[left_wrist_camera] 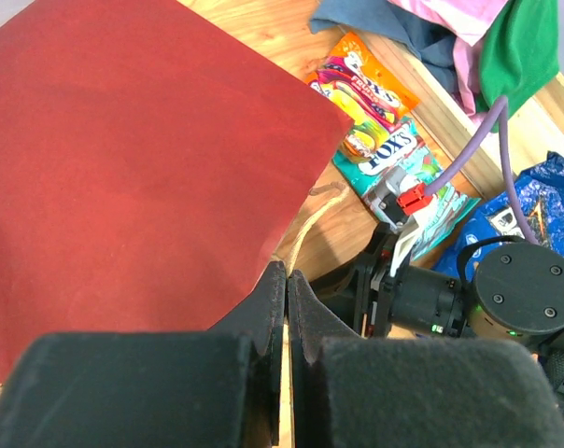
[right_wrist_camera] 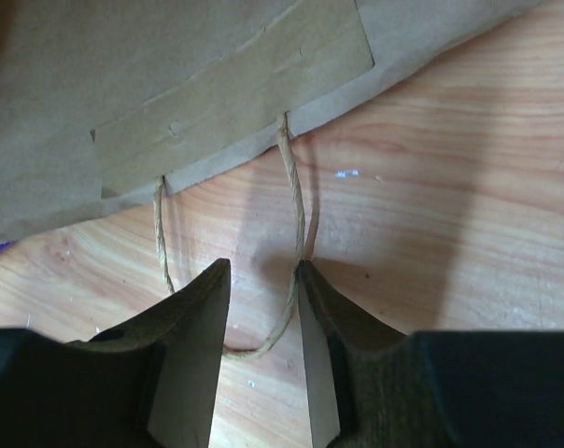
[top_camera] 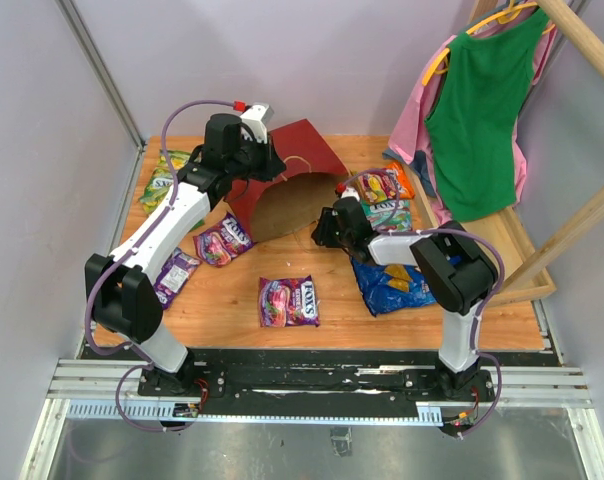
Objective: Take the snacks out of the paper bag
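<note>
- Red paper shopping bag [top_camera: 304, 150] with brown kraft inside lies on the wooden table [top_camera: 232, 310], mouth facing the arms.
- Left gripper [left_wrist_camera: 287, 277] is pinched shut on the bag's upper loop handle.
- Right gripper [right_wrist_camera: 263, 273], jaws narrowly apart, straddles the lower rim's beige loop handle [right_wrist_camera: 297, 201].

From above, the left arm is covering one side of the red paper shopping bag [top_camera: 307, 150] and the edge of a green-yellow glossy packet [top_camera: 154, 190]. Shadow is hiding whatever is lying deep in the bag's mouth. The right arm is lying over part of the large blue chip bag [top_camera: 387, 290] and the teal-white flat packet [top_camera: 387, 214]. In the right wrist view, the thin beige loop handle [right_wrist_camera: 297, 201] is partly disappearing behind the right fingers [right_wrist_camera: 193, 355], and the top edge is cutting off the bag.
</note>
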